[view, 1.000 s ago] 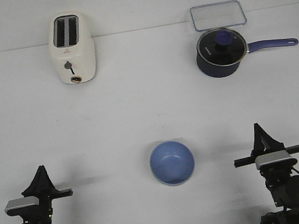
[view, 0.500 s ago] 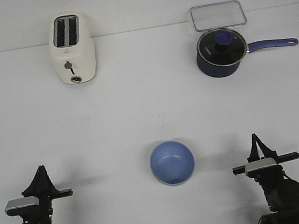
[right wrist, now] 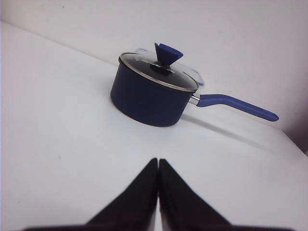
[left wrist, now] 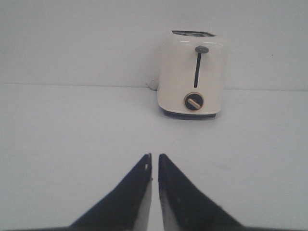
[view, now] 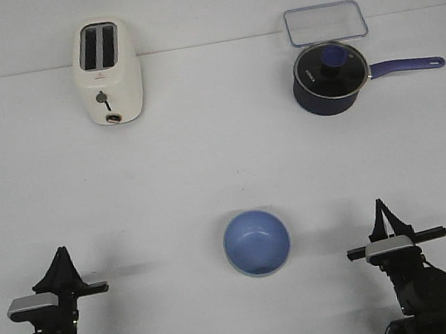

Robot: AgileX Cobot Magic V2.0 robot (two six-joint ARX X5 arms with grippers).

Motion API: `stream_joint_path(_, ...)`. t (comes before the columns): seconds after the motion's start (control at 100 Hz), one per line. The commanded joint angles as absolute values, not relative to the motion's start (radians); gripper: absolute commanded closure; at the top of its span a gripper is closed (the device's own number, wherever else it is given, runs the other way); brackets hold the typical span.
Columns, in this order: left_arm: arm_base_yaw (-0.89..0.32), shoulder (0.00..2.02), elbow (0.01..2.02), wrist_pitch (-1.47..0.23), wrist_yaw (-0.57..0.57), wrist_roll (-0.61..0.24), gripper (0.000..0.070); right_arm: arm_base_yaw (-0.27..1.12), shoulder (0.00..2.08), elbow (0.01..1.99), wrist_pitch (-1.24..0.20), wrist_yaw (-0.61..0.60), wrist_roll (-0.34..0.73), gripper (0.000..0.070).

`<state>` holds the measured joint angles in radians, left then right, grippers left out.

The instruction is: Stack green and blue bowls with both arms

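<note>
The periwinkle blue bowl [view: 256, 242] sits upright on the white table, near the front and midway between my arms. No separate mint green bowl shows; a thin pale edge lies under the blue bowl's near rim, and I cannot tell what it is. My left gripper [view: 60, 255] rests low at the front left, shut and empty, its tips almost touching in the left wrist view [left wrist: 154, 157]. My right gripper [view: 378, 206] rests low at the front right, shut and empty, as the right wrist view [right wrist: 158, 161] also shows. Both grippers are well apart from the bowl.
A cream toaster [view: 107, 72] stands at the back left, also in the left wrist view [left wrist: 193, 74]. A dark navy saucepan [view: 328, 78] with glass lid and handle pointing right stands at the back right, also in the right wrist view [right wrist: 151, 96]. A clear lidded container [view: 325, 22] lies behind it.
My right gripper moved down, then stopped. The left arm and the bowl have not moved.
</note>
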<state>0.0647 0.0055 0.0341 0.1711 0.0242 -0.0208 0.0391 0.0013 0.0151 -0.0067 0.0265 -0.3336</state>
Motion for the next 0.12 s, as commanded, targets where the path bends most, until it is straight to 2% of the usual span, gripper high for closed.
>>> stream_joint_path(0.0, 0.066, 0.005, 0.014, 0.181, 0.023, -0.027, 0.0685, 0.04, 0.001, 0.013, 0.008, 0.027, -0.336, 0.07)
stream_joint_path(0.11, 0.066, 0.005, 0.014, 0.181, 0.023, -0.027, 0.0685, 0.04, 0.001, 0.013, 0.008, 0.027, -0.336, 0.07)
